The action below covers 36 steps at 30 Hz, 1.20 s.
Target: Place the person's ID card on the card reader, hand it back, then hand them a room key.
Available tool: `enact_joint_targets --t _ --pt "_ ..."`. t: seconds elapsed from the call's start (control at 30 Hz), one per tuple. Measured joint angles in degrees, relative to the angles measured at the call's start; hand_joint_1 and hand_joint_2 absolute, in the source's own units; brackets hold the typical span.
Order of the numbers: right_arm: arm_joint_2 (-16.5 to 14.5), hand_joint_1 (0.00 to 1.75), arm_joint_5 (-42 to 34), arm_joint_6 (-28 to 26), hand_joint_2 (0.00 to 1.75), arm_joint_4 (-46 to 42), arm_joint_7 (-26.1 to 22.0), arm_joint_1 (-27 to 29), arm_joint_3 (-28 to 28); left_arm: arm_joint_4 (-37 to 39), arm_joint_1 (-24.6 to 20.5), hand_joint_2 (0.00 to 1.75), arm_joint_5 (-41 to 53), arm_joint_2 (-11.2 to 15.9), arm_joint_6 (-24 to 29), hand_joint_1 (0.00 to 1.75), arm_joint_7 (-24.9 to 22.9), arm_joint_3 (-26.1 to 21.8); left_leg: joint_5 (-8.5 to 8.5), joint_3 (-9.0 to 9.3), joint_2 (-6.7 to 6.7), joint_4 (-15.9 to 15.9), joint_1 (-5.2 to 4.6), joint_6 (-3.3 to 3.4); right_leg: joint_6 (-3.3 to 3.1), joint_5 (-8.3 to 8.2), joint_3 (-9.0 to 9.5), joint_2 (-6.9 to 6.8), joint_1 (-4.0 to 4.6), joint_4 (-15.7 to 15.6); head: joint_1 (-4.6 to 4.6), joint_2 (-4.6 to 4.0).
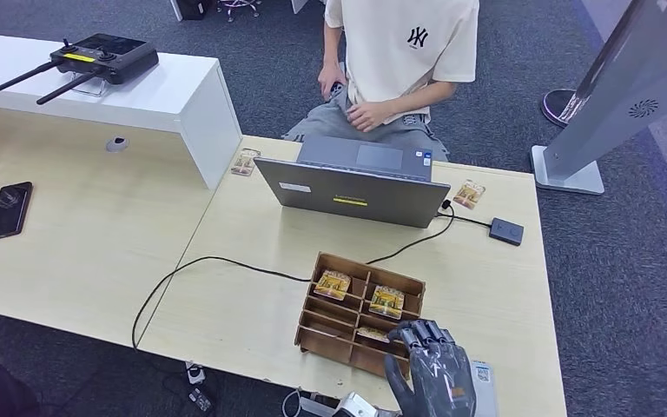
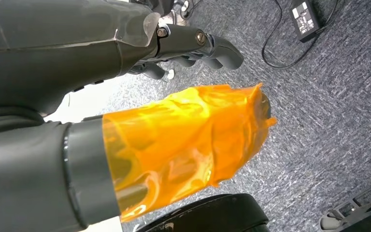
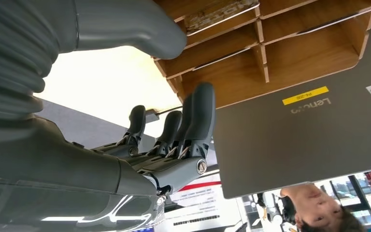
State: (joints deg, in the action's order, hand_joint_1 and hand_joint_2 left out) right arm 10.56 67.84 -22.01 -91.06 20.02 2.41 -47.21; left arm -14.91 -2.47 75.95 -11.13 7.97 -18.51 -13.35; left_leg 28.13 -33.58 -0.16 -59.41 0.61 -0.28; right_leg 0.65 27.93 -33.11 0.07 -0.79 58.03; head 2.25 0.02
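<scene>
Nearest of all, the right hand (image 1: 432, 369) sits at the near edge of the bench (image 1: 243, 321), its dark fingers (image 3: 198, 116) half bent and slightly apart, holding nothing, tips just at the near right corner of the wooden card tray (image 1: 359, 314). Under its wrist lies a white card (image 1: 484, 382) with small print, flat on the bench. The left hand (image 2: 193, 48) hangs over the grey carpet, fingers curled in, nothing in them, thumb wrapped in orange film. In the tray, room keys (image 1: 333, 284) lie in the far compartments, another (image 1: 386, 301) to their right, one more (image 1: 372, 334) in a nearer slot. A black cable (image 1: 226, 261) snakes along the bench past the tray's far side. Beyond it, the grey laptop (image 1: 353, 181) stands open, lid toward us. Right of it, the black card reader (image 1: 506, 231), and just beyond, a card (image 1: 469, 193) lying on the bench beside the reader, not on it. Another card (image 1: 245, 162) lies left of the laptop. Farthest, the person (image 1: 399, 61) sits facing the bench.
</scene>
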Motion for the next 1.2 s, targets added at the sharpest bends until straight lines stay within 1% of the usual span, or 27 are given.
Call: enact_joint_targets --t 0.17,0.3,0.47,0.53,0.7,1.03,1.2 --pt "-1.52 0.82 0.1 0.97 1.75 1.15 -1.8 -0.84 0.29 0.0 -0.13 0.0 -0.01 -0.03 -0.03 0.0 -0.04 0.0 0.0 0.0 0.0 0.0 0.0 0.0 0.0 0.0 0.0 0.0 0.0 0.0 -0.01 0.0" --pt "-2.56 0.87 0.02 1.74 1.75 1.8 -3.14 -1.29 0.54 0.02 -0.25 0.0 -0.18 -0.1 -0.03 0.0 -0.09 0.0 0.0 0.0 0.0 0.0 0.0 0.0 0.0 0.0 0.0 0.0 0.0 0.0 0.0 0.0" --pt "-3.39 0.99 -0.21 2.46 1.75 2.37 -4.0 -1.71 0.74 0.02 -0.31 0.0 -0.33 -0.23 -0.03 0.0 -0.09 0.0 0.0 0.0 0.0 0.0 0.0 0.0 0.0 0.0 0.0 0.0 0.0 0.0 0.0 0.0" --pt "-3.69 1.02 -0.38 2.7 1.75 2.67 -4.1 -1.89 0.78 0.02 -0.32 0.0 -0.42 -0.29 -0.03 0.0 -0.09 0.0 0.0 0.0 0.0 0.0 0.0 0.0 0.0 0.0 0.0 0.0 0.0 0.0 0.0 0.0" --pt "-4.27 0.98 -0.87 3.2 1.75 3.22 -4.65 -2.07 1.05 0.02 -0.33 0.0 -0.61 -0.33 -0.03 0.0 -0.09 0.0 0.0 0.0 0.0 0.0 0.0 0.0 0.0 0.0 0.0 0.0 0.0 0.0 0.0 0.0" --pt "-5.27 0.82 -1.73 4.45 1.75 3.73 -4.9 -2.29 1.2 0.02 -0.33 0.0 -0.99 -0.35 0.08 0.0 -0.09 0.0 0.0 0.0 0.0 0.0 0.0 0.0 0.0 0.0 0.0 0.0 0.0 0.0 0.0 0.0" --pt "-5.57 0.9 -1.92 4.9 1.75 4.42 -4.87 -2.41 1.2 0.02 -0.34 0.0 -1.16 -0.35 0.13 0.0 -0.11 0.0 0.0 -0.01 -0.01 0.0 0.0 0.0 0.0 0.0 0.0 0.0 0.0 0.0 -0.01 0.0"
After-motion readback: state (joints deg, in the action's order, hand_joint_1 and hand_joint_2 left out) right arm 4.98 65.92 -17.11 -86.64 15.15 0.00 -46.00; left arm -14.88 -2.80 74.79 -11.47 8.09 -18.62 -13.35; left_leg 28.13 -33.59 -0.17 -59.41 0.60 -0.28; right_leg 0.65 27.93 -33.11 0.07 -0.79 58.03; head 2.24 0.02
